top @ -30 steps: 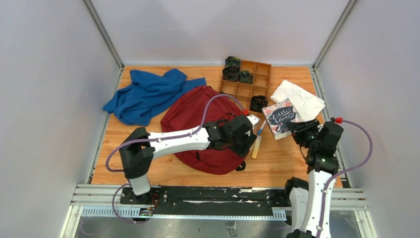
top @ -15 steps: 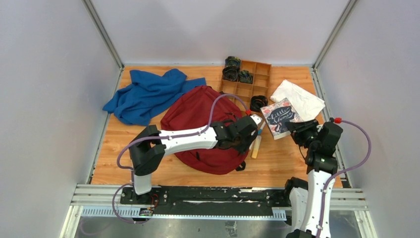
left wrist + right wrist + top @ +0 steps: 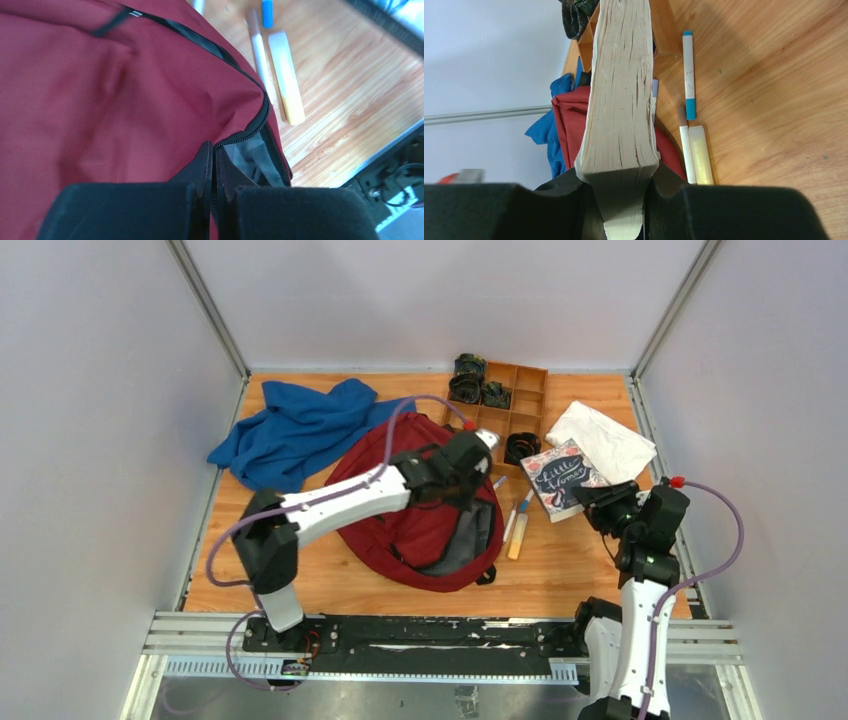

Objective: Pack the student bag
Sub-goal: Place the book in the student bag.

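Note:
The student bag (image 3: 410,500), dark red with black zippers, lies mid-table with its mouth pulled open and grey lining (image 3: 468,532) showing. My left gripper (image 3: 470,462) is shut on the zippered edge of the bag's opening and holds it raised. In the left wrist view the fingertips (image 3: 206,162) pinch the black zipper seam of the bag (image 3: 100,90). Over the right side of the table, my right gripper (image 3: 600,502) is shut on a "Little Women" book (image 3: 565,475). In the right wrist view the book (image 3: 621,90) stands page-edge up between my right gripper (image 3: 621,200) pads.
Several pens and a yellow highlighter (image 3: 518,525) lie just right of the bag. A blue cloth (image 3: 295,430) is at the back left. A wooden divided tray (image 3: 500,405) with dark rolled items stands at the back, and a white sheet (image 3: 605,435) lies at the back right.
My left gripper has shut on the bag's zipper edge and pulled it back and to the left, opening the bag so the grey lining shows. The right arm has barely moved.

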